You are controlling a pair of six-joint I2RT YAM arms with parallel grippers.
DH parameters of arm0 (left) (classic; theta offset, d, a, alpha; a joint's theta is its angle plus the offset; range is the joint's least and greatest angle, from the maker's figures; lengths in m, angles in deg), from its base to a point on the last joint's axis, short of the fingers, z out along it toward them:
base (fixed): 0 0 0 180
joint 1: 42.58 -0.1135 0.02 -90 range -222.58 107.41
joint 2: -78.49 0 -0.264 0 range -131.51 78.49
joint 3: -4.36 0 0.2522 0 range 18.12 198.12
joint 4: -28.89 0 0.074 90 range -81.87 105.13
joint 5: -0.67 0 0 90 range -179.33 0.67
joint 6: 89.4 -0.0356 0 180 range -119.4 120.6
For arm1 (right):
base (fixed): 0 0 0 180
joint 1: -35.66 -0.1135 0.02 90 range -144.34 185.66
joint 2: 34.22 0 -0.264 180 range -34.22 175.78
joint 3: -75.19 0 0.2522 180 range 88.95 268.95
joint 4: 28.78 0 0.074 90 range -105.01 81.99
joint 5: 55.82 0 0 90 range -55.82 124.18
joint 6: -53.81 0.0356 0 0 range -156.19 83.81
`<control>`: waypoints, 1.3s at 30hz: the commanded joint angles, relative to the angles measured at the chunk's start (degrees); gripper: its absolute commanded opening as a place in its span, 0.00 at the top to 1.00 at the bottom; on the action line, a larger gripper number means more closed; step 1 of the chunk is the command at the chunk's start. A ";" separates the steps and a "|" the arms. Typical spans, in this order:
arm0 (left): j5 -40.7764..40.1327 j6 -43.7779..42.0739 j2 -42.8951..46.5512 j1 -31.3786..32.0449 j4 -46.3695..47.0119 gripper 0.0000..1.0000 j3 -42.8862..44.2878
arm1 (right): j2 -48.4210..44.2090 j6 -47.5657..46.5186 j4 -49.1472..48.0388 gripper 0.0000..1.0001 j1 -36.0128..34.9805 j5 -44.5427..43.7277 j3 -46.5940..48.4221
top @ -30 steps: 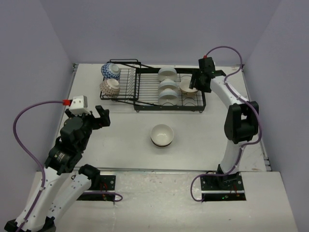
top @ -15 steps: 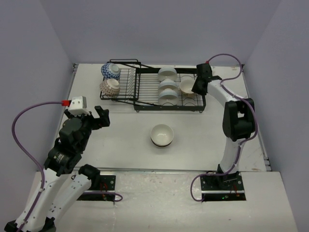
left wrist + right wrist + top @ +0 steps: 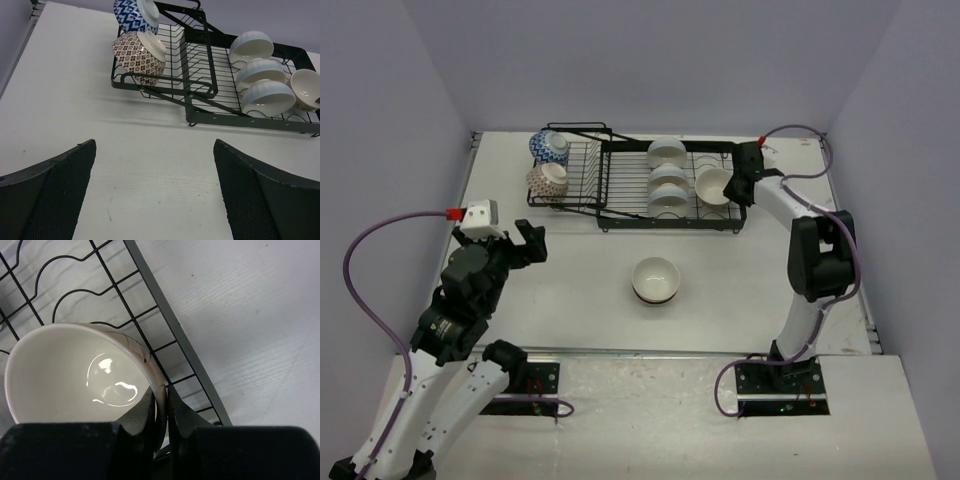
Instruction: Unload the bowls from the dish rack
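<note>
At 12 o'clock on the table [image 3: 570, 285], the rack [image 3: 625, 185] lies with its long side running from 9 to 3 o'clock in the top view. The right gripper [image 3: 732, 189] reaches in at the rack's 3 o'clock end. Its jaws are pinched narrow on the rim of the cream bowl [image 3: 712, 184], one inside the wall and one outside, as the right wrist view shows plainly. That bowl is tilted, its mouth turned toward 6 o'clock. Whether its base is on the wires cannot be told, since the gripper hides it.

Just at 9 o'clock of the cream bowl, three white bowls [image 3: 669, 177] stand on edge in a row from 12 to 6 o'clock, each in its own slot. On the smaller angled section at the rack's 9 o'clock end, the blue bowl [image 3: 550, 146] sits at 12 o'clock of the brown bowl [image 3: 548, 180], both lying on their sides.

Off the rack, a banded bowl [image 3: 656, 279] stands upright on the table at 6 o'clock of the white bowls. The left gripper [image 3: 508, 238] hangs over the table at 9 o'clock, well apart from the rack, its jaws spread wide and holding nothing.
</note>
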 commanded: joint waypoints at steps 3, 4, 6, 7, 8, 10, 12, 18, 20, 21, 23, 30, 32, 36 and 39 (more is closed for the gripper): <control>0.38 -1.27 0.36 -0.19 2.05 0.00 -0.18 | -9.44 1.21 -1.90 1.00 0.09 -3.90 1.29; 0.30 -1.27 0.36 -0.19 2.14 0.00 -0.10 | -10.23 0.95 -1.64 1.00 0.09 -4.51 1.38; 0.29 -1.27 0.36 -0.19 2.05 0.00 -0.18 | -11.99 -0.02 -1.54 1.00 0.09 -4.69 1.38; 0.29 -1.27 0.28 -0.19 2.14 0.00 -0.10 | -13.91 -0.55 -1.89 1.00 0.09 -4.34 1.03; 0.38 -1.27 0.36 -0.19 2.14 0.00 -0.10 | -14.89 -1.07 -2.07 1.00 0.09 -4.08 0.85; 0.38 -1.27 0.19 -0.28 2.14 0.00 -0.10 | -17.52 -2.13 -1.81 1.00 -0.26 -3.90 0.42; 0.38 -1.27 0.19 -0.28 2.23 0.00 -0.10 | -19.37 -3.35 -1.20 1.00 -1.05 -2.50 -0.46; 0.03 -1.18 -0.16 -0.28 2.05 0.00 -0.10 | -25.09 -6.44 3.63 1.00 -10.97 5.22 -4.50; 0.03 -1.18 -0.25 -0.28 2.05 0.00 -0.10 | -26.06 -6.62 6.09 1.00 -14.84 8.13 -6.08; 0.12 -1.18 -0.34 -0.28 2.05 0.00 -0.10 | -26.76 -7.22 6.88 1.00 -16.25 9.01 -6.53; 0.29 -1.18 -0.51 -0.28 1.96 0.00 -0.10 | -27.38 -7.32 10.31 1.00 -20.20 9.64 -7.05; -0.14 -1.09 -0.34 -0.28 1.96 0.00 -0.01 | -31.33 -7.67 14.18 1.00 -30.75 11.22 -10.13; -0.15 -1.09 -0.60 -0.28 1.88 0.00 -0.10 | -32.74 -7.58 14.98 1.00 -33.74 10.26 -11.44; -0.15 -1.09 -0.78 -0.28 1.88 0.00 -0.01 | -34.59 -7.67 12.88 1.00 -35.51 11.04 -15.31; -0.41 -1.09 -0.69 -0.28 1.79 0.00 -0.10 | -35.55 -7.50 10.86 1.00 -35.51 11.31 -17.95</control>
